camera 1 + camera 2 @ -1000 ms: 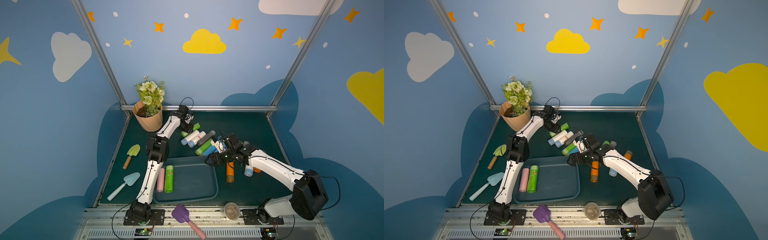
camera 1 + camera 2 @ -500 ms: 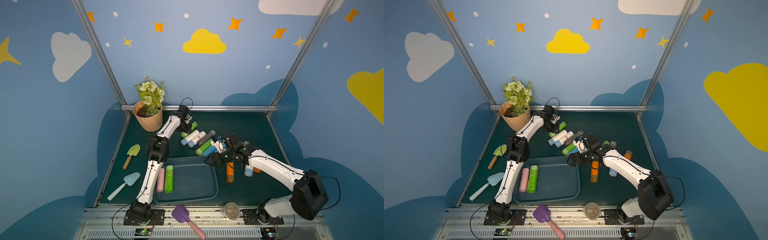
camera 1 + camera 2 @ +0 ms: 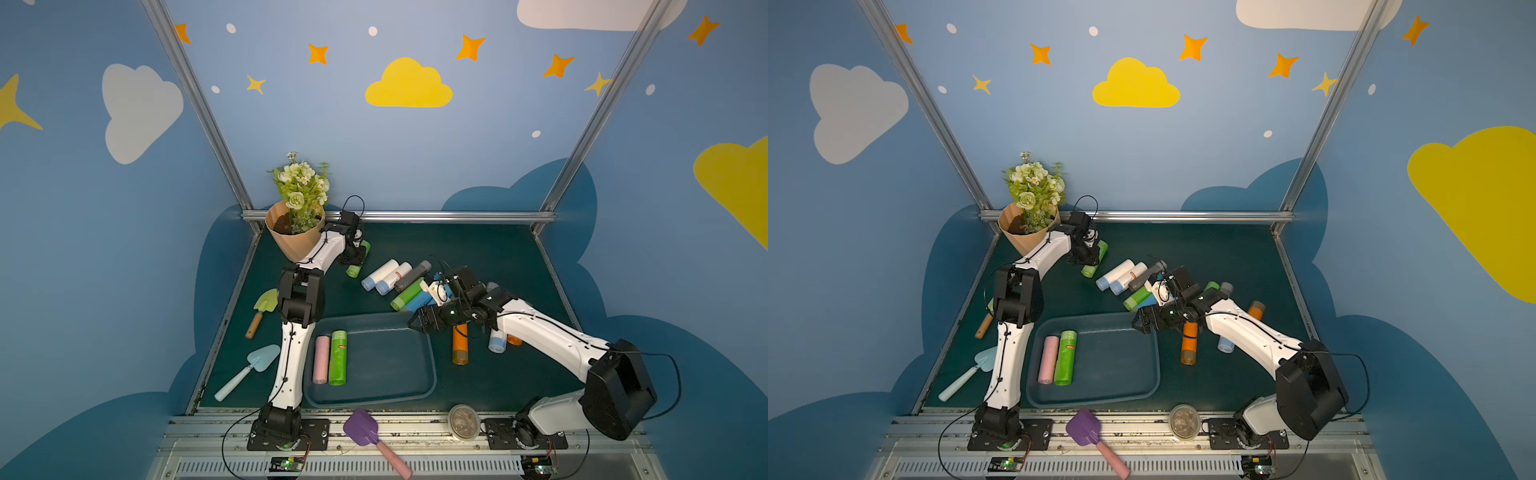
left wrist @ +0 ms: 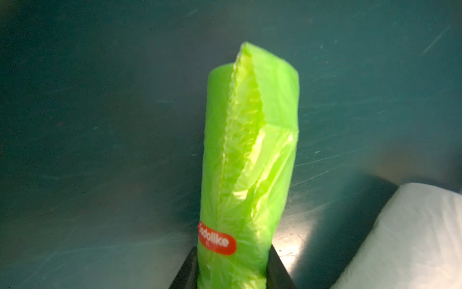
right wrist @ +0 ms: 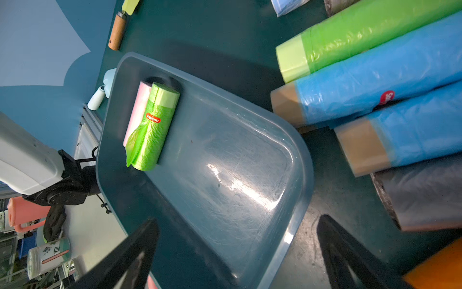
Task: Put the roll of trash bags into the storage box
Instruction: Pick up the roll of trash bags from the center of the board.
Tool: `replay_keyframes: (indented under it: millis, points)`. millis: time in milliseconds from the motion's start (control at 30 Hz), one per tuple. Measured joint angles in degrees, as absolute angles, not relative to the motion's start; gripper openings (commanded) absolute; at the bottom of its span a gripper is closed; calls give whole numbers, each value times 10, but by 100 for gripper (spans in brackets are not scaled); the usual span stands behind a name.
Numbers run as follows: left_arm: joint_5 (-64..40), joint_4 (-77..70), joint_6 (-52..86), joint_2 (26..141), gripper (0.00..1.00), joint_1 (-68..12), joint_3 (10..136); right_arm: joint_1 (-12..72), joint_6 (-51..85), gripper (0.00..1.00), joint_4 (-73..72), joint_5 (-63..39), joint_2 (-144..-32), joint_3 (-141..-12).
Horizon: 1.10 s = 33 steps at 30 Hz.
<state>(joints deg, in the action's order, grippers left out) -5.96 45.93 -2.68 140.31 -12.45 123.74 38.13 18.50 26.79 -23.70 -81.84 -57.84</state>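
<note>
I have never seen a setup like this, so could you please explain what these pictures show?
Two white robot arms stand at a dark green table. Two pictures look down on the whole scene; the other two come from cameras on the arms' wrists. The left claw is closed around a green trash-bag roll near the flowerpot. The right claw hangs open over a corner of the storage box, which already holds a pink roll and a second green roll. More rolls, a green trowel and a pale blue trowel lie on the table.
</note>
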Motion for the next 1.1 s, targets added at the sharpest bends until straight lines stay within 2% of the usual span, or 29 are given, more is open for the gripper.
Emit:
replay_keyframes:
  millis: [400, 1100]
  points:
    - [-13, 439, 14, 1290, 32, -147, 1152, 390, 193, 97, 266, -237, -785, -573]
    - [27, 397, 227, 841, 33, -256, 695, 480, 223, 97, 278, -178, -707, -530]
